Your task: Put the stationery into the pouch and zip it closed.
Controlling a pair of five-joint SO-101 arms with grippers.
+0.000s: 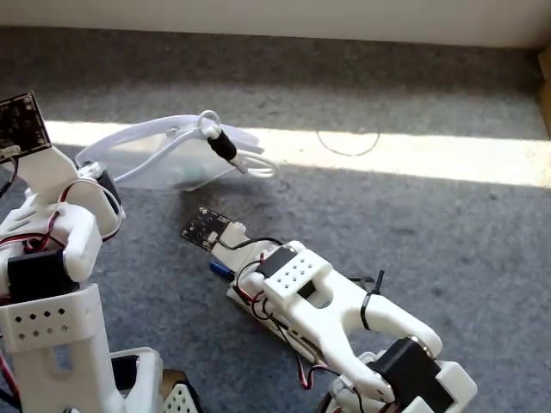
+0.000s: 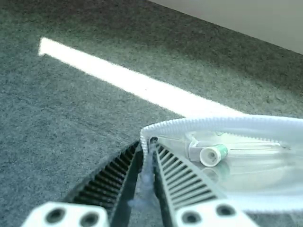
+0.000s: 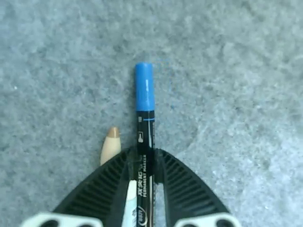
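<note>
Pouch (image 1: 176, 163), clear soft plastic with a white zipper rim: it lies on the grey carpet-like surface (image 1: 413, 232), partly in a bright sunlit strip (image 1: 430, 157), just ahead of the left arm. Left gripper (image 2: 147, 150): its ribbed black fingers (image 2: 175, 179) are pressed together on the pouch's rim at one end, with a fold of clear plastic pinched between them. Inside the pouch, the left wrist view shows a white pen-like barrel with a green end cap (image 2: 211, 154), lying flat. In the high view a short black cylindrical piece (image 1: 223, 146) sits at the pouch's other end among white loops; I cannot tell what it is. Marker (image 3: 144, 109), black barrel with a blue cap: it is under the right arm's wrist, apart from the pouch. The frames do not settle whether it rests on the surface or is just off it. Right gripper (image 3: 145, 156): clamped tight on the marker's barrel, with the blue cap pointing out past the fingertips. Just beside the marker, against one finger, is the pale tan rounded tip (image 3: 111, 144) of a second item. A white length runs back between the jaws alongside the barrel, and the item's type is not clear. A thin wire loop (image 1: 349, 144) lies on the sunlit strip, well apart from both arms.
</note>
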